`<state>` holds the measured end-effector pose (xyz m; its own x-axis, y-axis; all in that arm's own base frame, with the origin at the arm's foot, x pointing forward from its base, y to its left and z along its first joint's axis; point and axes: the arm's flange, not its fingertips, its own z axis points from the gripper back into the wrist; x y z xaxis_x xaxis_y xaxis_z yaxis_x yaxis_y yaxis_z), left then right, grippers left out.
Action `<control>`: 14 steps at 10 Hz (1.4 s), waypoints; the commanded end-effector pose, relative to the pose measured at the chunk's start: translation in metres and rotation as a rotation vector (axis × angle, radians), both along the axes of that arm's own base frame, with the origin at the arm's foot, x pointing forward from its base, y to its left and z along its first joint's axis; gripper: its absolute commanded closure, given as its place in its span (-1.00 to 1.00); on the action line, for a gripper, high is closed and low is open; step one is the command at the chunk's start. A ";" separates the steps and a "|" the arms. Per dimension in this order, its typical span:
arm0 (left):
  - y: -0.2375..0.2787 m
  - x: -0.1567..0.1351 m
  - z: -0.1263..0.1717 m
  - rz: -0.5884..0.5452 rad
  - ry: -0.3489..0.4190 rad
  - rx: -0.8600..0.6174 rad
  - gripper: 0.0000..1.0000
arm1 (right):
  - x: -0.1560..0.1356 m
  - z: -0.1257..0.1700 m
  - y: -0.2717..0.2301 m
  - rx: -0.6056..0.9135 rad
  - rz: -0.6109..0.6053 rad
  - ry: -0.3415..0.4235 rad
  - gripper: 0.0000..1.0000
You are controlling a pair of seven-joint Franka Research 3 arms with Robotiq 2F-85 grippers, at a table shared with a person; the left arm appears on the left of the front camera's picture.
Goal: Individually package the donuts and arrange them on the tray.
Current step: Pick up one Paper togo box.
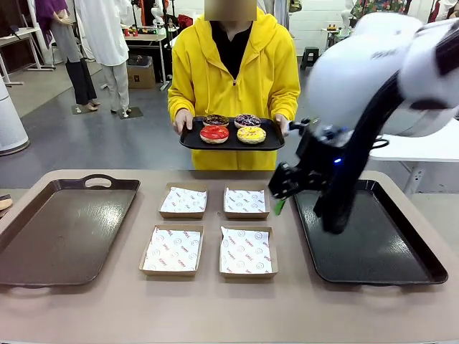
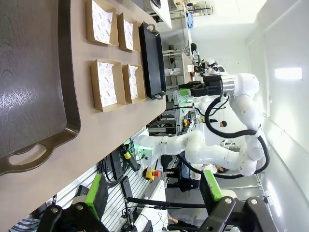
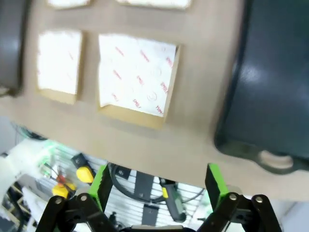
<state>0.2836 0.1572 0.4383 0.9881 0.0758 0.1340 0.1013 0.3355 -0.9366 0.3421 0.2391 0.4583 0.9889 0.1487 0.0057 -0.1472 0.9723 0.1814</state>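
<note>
Right wrist view: right gripper (image 3: 159, 188) gapes wide, empty, near a paper-lined cardboard box (image 3: 137, 77); left gripper (image 2: 153, 191) equally spread, empty.

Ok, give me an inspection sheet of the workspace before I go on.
Surface: tan table; brown tray on the left, black tray on the right, both bare.
Job's things: four donuts on a held tray in the person's hands past the far edge; four paper-lined boxes mid-table, no donut in them.
Clutter: a cut-off item at the left edge, cannot tell what.
Grippers: left gripper open, empty; right gripper open, empty, raised by the black tray.
Cables: black cable looped at the right arm's wrist, off the table.
Surroundings: clothed mannequins standing far back left.
</note>
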 end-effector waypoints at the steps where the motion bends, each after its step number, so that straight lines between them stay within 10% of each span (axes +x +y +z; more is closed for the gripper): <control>1: 0.001 -0.002 0.000 0.006 -0.006 -0.012 -1.00 | 0.018 -0.024 0.044 -0.112 -0.130 0.011 -1.00; 5: 0.001 -0.002 0.000 0.006 -0.006 -0.012 -1.00 | 0.040 -0.091 0.050 -0.128 -0.103 -0.011 -1.00; 13: 0.001 -0.002 0.000 0.006 -0.006 -0.012 -1.00 | 0.050 -0.133 0.037 -0.104 -0.047 0.026 -1.00; 14: 0.001 -0.002 0.000 0.006 -0.006 -0.012 -1.00 | 0.051 -0.135 0.035 -0.095 -0.038 0.037 -0.07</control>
<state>0.2835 0.1574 0.4382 0.9881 0.0763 0.1337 0.1008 0.3355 -0.9366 0.3922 0.2752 0.3276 0.9950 0.0886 -0.0469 -0.0852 0.9939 0.0697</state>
